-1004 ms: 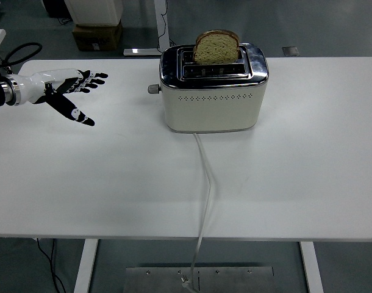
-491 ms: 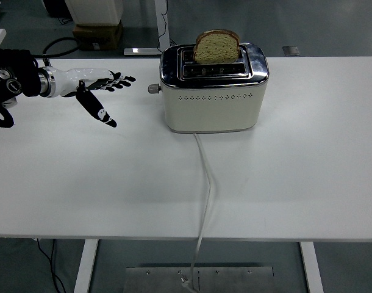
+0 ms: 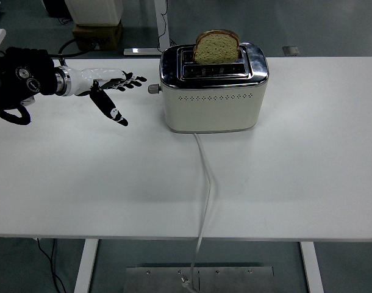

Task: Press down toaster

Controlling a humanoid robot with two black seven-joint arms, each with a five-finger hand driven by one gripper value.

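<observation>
My left hand (image 3: 107, 88) has come further in toward the toaster (image 3: 213, 87) since half a second ago; more of my black forearm (image 3: 21, 79) now shows at the left edge. Nothing else has shifted: toaster and bread are where they were.

Hand state: fingers spread and stretched out flat, holding nothing. The fingertips (image 3: 137, 79) point at the toaster's left side, near it but not touching. The thumb (image 3: 116, 114) hangs down, toward the near edge of the table (image 3: 296, 183). The hand is above the tabletop, left of the toaster.

The toaster is cream-bodied with a chrome top and stands upright on the far half of the table. Its lever knob (image 3: 153, 88) sticks out of its left end, facing my fingertips, with a small gap between the two. The lever looks up. A slice of bread (image 3: 216, 47) stands in the slot on top of the toaster, most of it poking out above the chrome. A white cord (image 3: 205, 183) runs from the toaster's front base straight toward the near table edge and drops over it.

Behind the toaster, beyond the table's far edge, a cardboard box (image 3: 97, 35) sits on the floor. My right hand is out of view.
</observation>
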